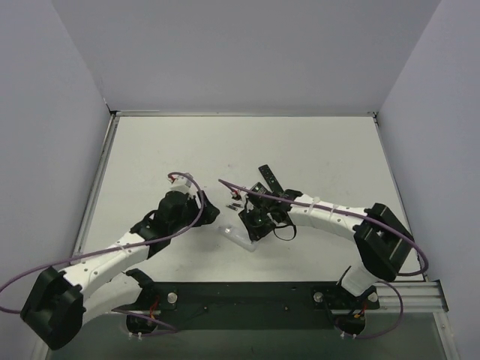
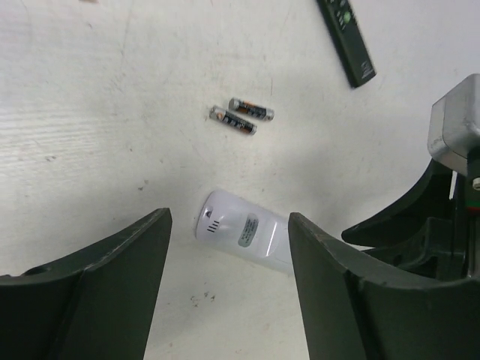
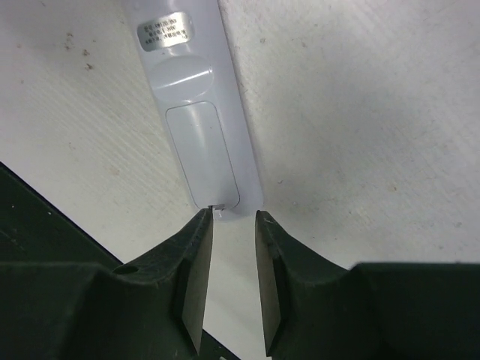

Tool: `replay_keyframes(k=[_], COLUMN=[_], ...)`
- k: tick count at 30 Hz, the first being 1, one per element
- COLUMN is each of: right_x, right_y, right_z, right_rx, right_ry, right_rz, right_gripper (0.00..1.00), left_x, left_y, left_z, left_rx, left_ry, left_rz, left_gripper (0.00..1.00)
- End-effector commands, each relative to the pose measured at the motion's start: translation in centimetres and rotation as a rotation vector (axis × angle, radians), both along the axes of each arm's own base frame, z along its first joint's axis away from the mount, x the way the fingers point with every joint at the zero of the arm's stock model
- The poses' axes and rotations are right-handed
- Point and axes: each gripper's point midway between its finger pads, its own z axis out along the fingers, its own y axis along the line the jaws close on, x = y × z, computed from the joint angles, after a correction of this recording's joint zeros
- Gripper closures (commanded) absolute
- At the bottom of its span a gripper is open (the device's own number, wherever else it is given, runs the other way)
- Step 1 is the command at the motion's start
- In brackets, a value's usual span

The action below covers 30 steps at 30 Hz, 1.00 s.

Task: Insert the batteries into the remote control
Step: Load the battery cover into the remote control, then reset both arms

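Nothing is loaded yet: the remote [image 3: 199, 112] lies back-up on the tabletop [image 1: 322, 157], cover [image 3: 202, 154] shut, with two batteries [image 2: 241, 115] loose nearby. The right fingers [image 3: 191, 277] are held slightly apart at the cover's end — the left fingers [image 2: 112, 285] wide apart, empty. The tabletop is white and scuffed, enclosed by plain walls [image 1: 247, 52].

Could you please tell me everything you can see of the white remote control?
The white remote control lies back-up on the table, smooth plastic. Along its back run a silver label, an oval dimple and a battery cover, still shut. The right gripper, fingertips slightly parted, sits at the cover end; contact is unclear.
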Motion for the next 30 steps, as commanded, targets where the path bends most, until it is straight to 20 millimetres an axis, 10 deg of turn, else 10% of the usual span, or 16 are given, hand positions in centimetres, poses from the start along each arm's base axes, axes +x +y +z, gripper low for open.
replay_keyframes(k=[1,9,13,20,30], right_x=[2.4,6.1,8.6,7.5,4.5], right_y=[1.2,-2.6,-9.8,-21.5,-27.8], right_z=[6.5,13.0,16.9,21.2,24.5], right_rx=[0.102,0.156,0.160,0.104,0.048], right_ry=[-0.157,-0.388,-0.572,-0.865,-1.090], right_rz=[-0.029,-0.247,-0.555,-0.937,-1.088], right_gripper=[0.73,0.63,0.59,0.37,0.20], left_x=[0.7,-0.4,-1.7,-5.3,-8.0], left_y=[3.1,9.1,12.3,18.8,22.4], left_z=[3.3,11.0,14.7,20.4,21.7], left_rx=[0.017,0.034,0.036,-0.030,-0.071], left_ry=[-0.101,-0.305,-0.407,-0.617,-0.741], left_rz=[0.135,0.328,0.418,0.613,0.709], left_gripper=[0.22,0.05,0.04,0.03,0.02])
